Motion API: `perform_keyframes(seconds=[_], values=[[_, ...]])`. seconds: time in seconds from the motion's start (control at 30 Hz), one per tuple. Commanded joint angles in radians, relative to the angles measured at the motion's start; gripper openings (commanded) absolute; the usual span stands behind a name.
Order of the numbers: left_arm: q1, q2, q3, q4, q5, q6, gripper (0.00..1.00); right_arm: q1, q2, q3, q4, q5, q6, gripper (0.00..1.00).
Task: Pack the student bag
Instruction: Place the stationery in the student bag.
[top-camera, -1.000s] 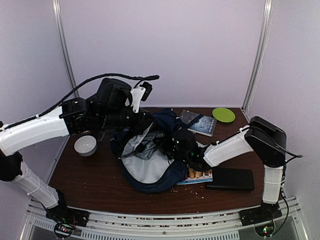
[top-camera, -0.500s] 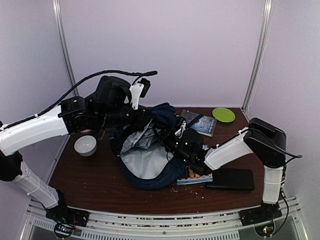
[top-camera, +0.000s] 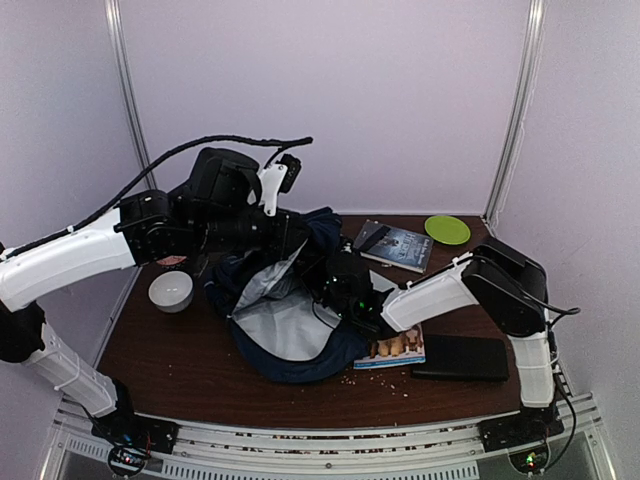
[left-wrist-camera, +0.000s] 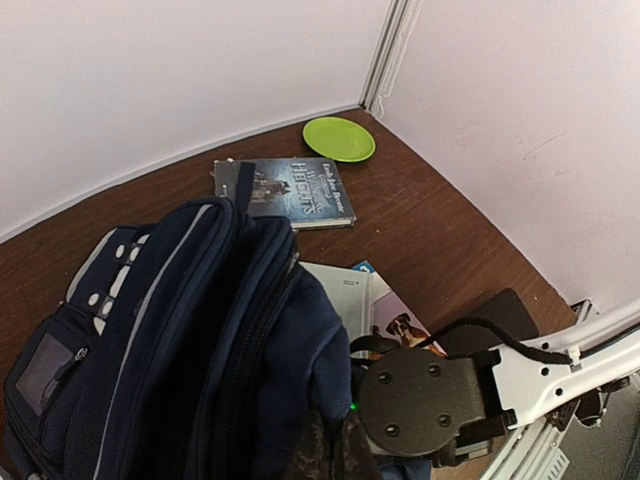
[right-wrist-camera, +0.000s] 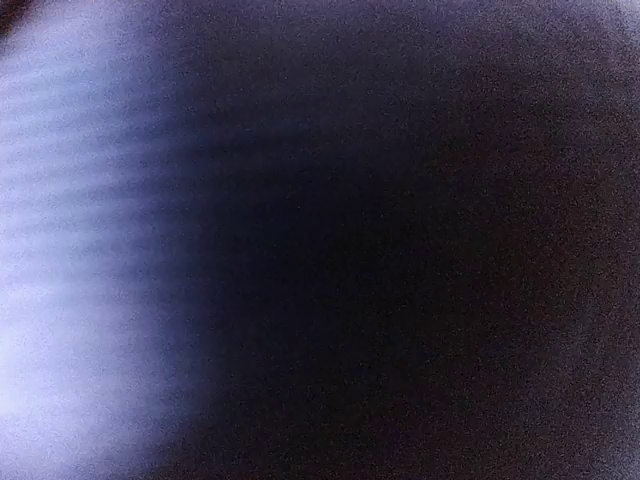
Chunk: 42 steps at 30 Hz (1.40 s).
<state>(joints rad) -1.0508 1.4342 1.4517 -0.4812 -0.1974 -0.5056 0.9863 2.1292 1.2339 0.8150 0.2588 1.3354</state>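
Top external view: the student bag (top-camera: 287, 330) lies in the middle of the brown table (top-camera: 170, 365), its mouth gaping towards the near side so that the pale grey lining shows inside the navy rim. Its far edge is pulled up off the table. The left gripper (top-camera: 305, 232) reaches in from the left and meets that raised edge; its fingers are closed tight, pinching the navy fabric. The right gripper (top-camera: 328, 288) comes in from the right and is pushed into the bag's mouth. It is closed as well, but the fabric hides whether anything sits between its fingers.

Left of the bag stands a white bowl (top-camera: 171, 291), apart from it. At the far right a dark book (top-camera: 397, 246) lies flat, with a green plate (top-camera: 447, 230) just beyond it near the corner. On the near right a picture book (top-camera: 398, 350) is partly tucked under the bag's edge, and a flat black case (top-camera: 461, 358) lies just beside it to the right. Small crumbs (top-camera: 375, 380) dot the table near that book.

Left wrist view: the bag (left-wrist-camera: 200, 330) fills the left and middle, its striped side and white buckled patches turned upward. The dark book (left-wrist-camera: 295, 190) and green plate (left-wrist-camera: 339, 138) lie beyond it, and the right arm's wrist (left-wrist-camera: 425, 400) presses against the fabric at the lower right.

Right wrist view: only blurred dark blue cloth, nothing sharp enough to name.
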Motion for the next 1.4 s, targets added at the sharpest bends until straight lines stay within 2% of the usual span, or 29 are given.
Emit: perform_keyframes(seconds=[0.0,0.03,0.13,0.2,0.3,0.47,0.53,0.77,0.9,1.03,1.17,1.27,1.37], values=[[-0.015,-0.019,0.085,0.208,0.094,-0.022,0.0,-0.002,0.045,0.137,-0.125,-0.034,0.051,0.0],[-0.015,-0.015,0.083,0.21,0.095,-0.023,0.0,-0.005,0.061,0.177,-0.158,-0.068,0.051,0.08],[-0.015,-0.016,0.064,0.215,0.081,-0.02,0.0,-0.017,0.116,0.288,-0.214,-0.218,0.043,0.47],[-0.014,-0.023,0.049,0.217,0.055,-0.014,0.0,-0.019,0.102,0.26,-0.175,-0.249,0.038,0.61],[-0.009,-0.027,0.036,0.208,0.024,-0.002,0.0,-0.022,0.043,0.182,-0.117,-0.292,0.012,0.74],[0.035,-0.05,-0.008,0.21,-0.01,-0.013,0.0,-0.026,-0.119,0.03,-0.126,-0.359,-0.048,0.84],[0.057,-0.061,-0.03,0.218,-0.014,-0.021,0.0,-0.03,-0.178,-0.042,-0.129,-0.376,-0.067,0.91],[0.087,-0.076,-0.054,0.224,-0.018,-0.028,0.0,-0.052,-0.292,-0.123,-0.233,-0.478,-0.132,0.95],[0.088,-0.09,-0.058,0.221,-0.019,-0.023,0.0,-0.052,-0.38,-0.163,-0.386,-0.493,-0.24,0.92],[0.088,-0.122,-0.077,0.221,-0.025,-0.005,0.0,-0.053,-0.539,-0.219,-0.548,-0.474,-0.375,0.89],[0.094,-0.156,-0.112,0.239,-0.016,0.016,0.0,-0.054,-0.716,-0.26,-0.731,-0.396,-0.526,0.89],[0.096,-0.165,-0.14,0.242,-0.014,0.039,0.0,-0.062,-0.857,-0.306,-0.918,-0.22,-0.628,0.88],[0.102,-0.172,-0.203,0.245,-0.027,0.052,0.0,-0.128,-0.989,-0.395,-1.061,-0.087,-0.668,0.89]])
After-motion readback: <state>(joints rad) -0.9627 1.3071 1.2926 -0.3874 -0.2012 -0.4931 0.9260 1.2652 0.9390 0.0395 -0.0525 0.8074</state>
